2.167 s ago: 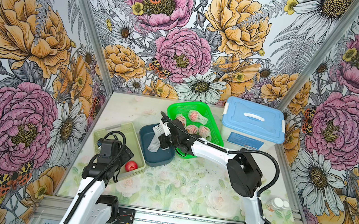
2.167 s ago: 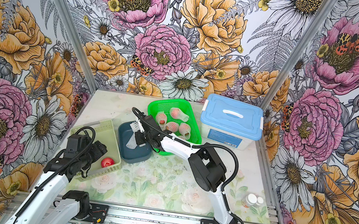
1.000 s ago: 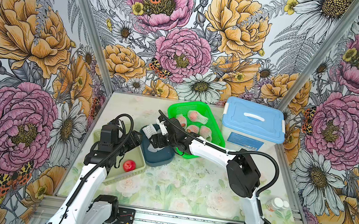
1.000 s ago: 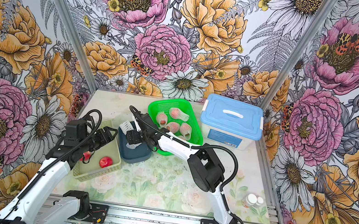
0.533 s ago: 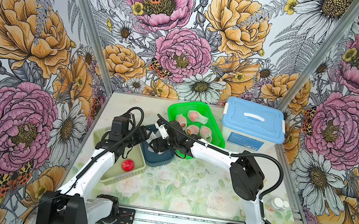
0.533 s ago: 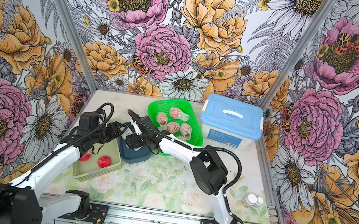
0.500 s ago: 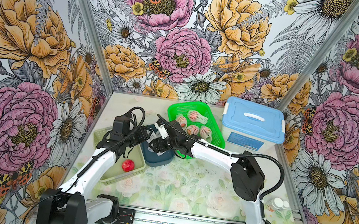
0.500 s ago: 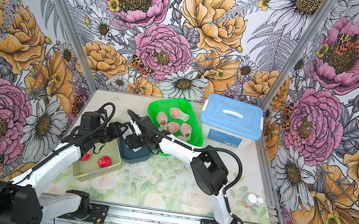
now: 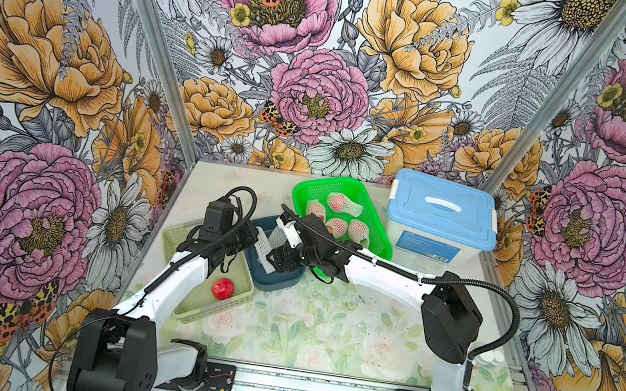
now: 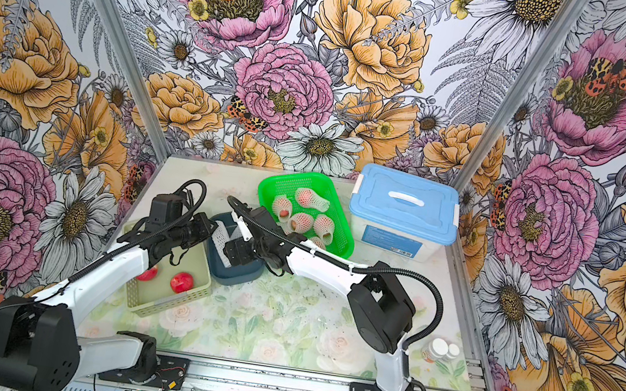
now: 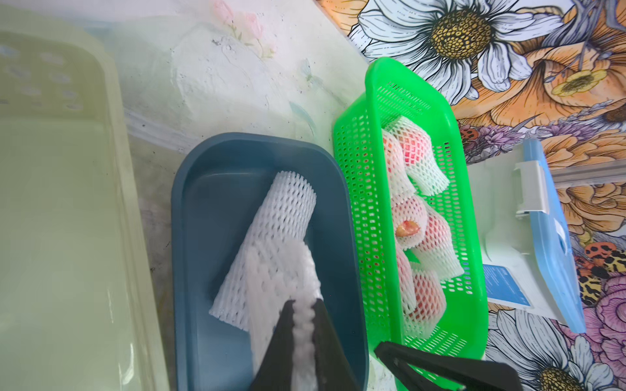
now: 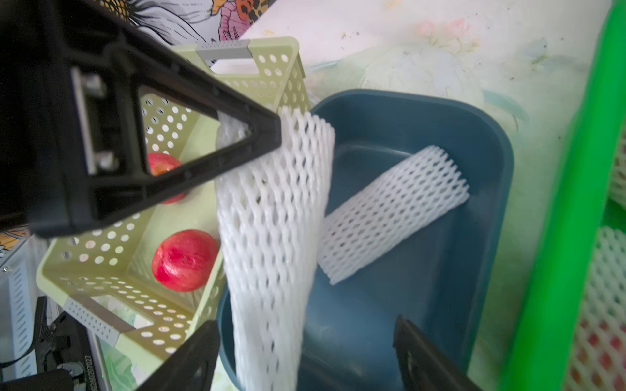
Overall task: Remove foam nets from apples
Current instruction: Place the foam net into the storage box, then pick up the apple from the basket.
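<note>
Tabletop point(image 9: 325, 324): limp white foam net point(image 12: 271, 220) pinched in left tool point(image 11: 304, 321).

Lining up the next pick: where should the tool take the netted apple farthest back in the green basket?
Probably its empty net tail, the end pointing toward the blue-lidded box, pinched from above. The green basket walls block a sideways approach, and the tail lies flat and free, whereas the apple bulge is round and wider.

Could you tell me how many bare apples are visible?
2 bare apples, both in the pale green basket: one exposed, one partly under the left arm. More may be hidden.
</note>
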